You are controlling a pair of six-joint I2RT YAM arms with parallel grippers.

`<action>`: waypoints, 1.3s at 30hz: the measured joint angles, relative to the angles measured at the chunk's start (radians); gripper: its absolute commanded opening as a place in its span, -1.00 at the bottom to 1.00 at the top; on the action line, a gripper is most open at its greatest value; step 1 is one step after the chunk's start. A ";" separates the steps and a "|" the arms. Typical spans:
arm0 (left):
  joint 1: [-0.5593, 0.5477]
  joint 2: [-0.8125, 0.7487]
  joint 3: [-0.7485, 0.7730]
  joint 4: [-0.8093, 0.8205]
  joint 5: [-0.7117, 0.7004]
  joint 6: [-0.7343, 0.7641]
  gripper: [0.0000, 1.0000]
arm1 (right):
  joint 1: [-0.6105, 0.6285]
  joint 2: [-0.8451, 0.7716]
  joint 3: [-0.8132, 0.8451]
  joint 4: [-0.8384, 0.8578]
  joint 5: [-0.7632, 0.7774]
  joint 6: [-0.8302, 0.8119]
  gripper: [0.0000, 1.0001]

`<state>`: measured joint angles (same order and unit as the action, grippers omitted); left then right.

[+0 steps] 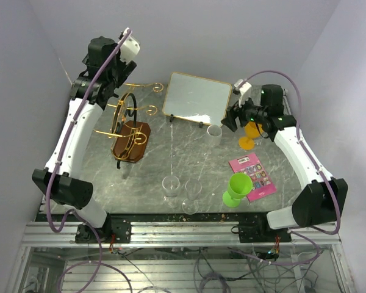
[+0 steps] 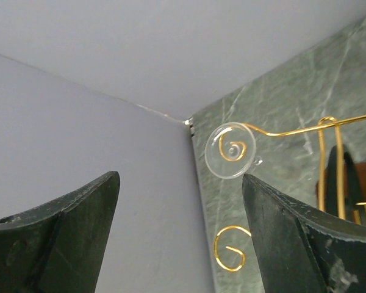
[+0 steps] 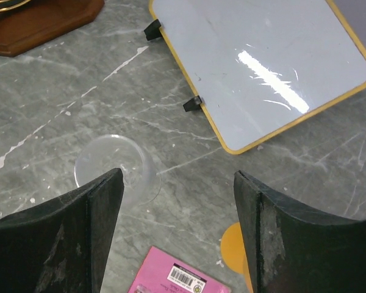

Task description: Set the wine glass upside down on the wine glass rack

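Note:
In the left wrist view, a clear wine glass hangs on the gold wire wine glass rack (image 1: 129, 125). Only its round foot (image 2: 232, 151) shows, resting over a scrolled arm. My left gripper (image 2: 180, 183) is open above and just clear of that foot, with nothing between its fingers. A second, bare curl (image 2: 232, 247) lies beside the right finger. A clear tumbler stands upright on the marble top. It is just left of my open right gripper (image 3: 178, 183) and partly behind the left finger (image 3: 67, 238).
The gold-framed white board (image 1: 197, 97) lies behind the right gripper. An orange glass (image 1: 251, 131), a pink booklet (image 1: 253, 177) and a green goblet (image 1: 238, 188) sit at the right. Two more clear glasses (image 1: 182, 190) stand near the front edge. Walls close in on the back-left corner.

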<state>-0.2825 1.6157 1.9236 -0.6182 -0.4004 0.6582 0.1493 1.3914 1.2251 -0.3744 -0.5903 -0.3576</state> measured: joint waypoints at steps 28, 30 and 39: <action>-0.001 -0.144 -0.100 0.011 0.118 -0.090 0.99 | 0.216 0.275 0.273 -0.351 0.321 -0.073 -0.51; -0.001 -0.144 -0.100 0.015 0.118 -0.090 0.99 | 0.221 0.285 0.286 -0.369 0.332 -0.077 -0.58; -0.001 -0.145 -0.107 0.020 0.120 -0.093 1.00 | 0.226 0.304 0.320 -0.425 0.360 -0.097 -0.74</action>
<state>-0.2836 1.4712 1.8164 -0.5983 -0.2802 0.5652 0.3752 1.6951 1.5448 -0.7990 -0.2302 -0.4549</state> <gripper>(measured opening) 0.994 0.139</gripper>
